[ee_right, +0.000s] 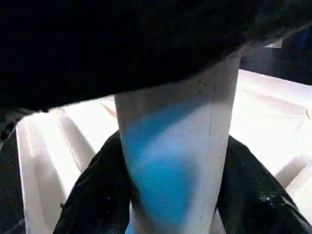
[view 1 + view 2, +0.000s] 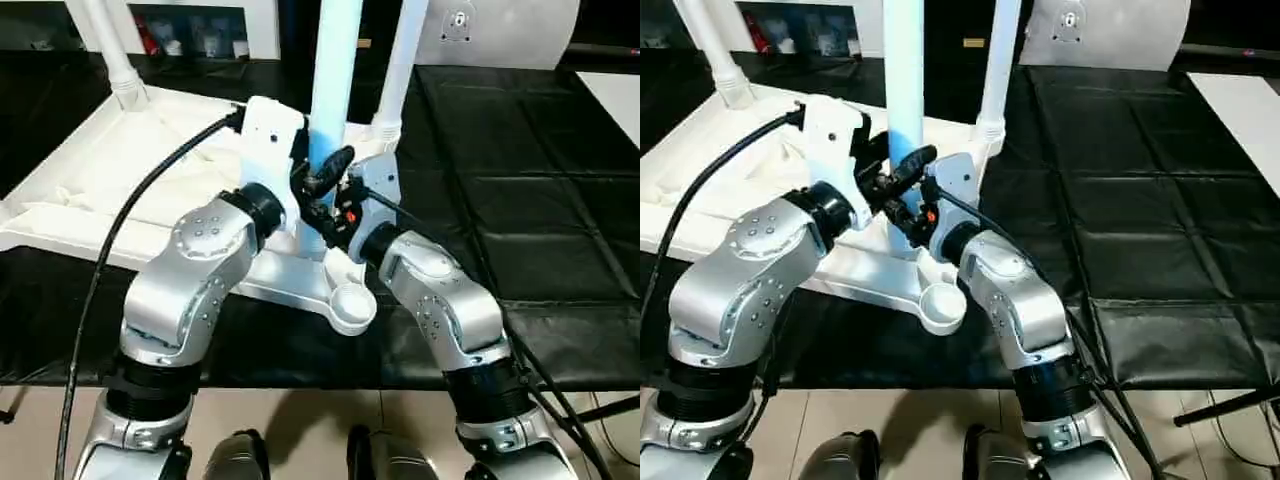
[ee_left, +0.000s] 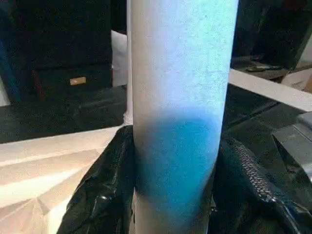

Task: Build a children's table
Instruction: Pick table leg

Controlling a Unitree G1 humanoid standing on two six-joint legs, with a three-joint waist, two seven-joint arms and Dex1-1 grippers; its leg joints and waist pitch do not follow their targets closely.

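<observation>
You see the table top [image 2: 120,190] lying upside down at the near-left part of the black worktable [image 2: 520,200]. Both the left gripper [image 3: 173,195] and the right gripper [image 1: 170,195] clasp one upright leg [image 2: 332,70] near the top's near corner socket [image 2: 350,305].

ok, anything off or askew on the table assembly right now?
Nothing stands out. The table top lies underside up on the black-covered worktable, two legs stand upright in the far corner sockets, and both the left gripper and right gripper clamp a third leg, held upright. The near corner socket is open.
</observation>
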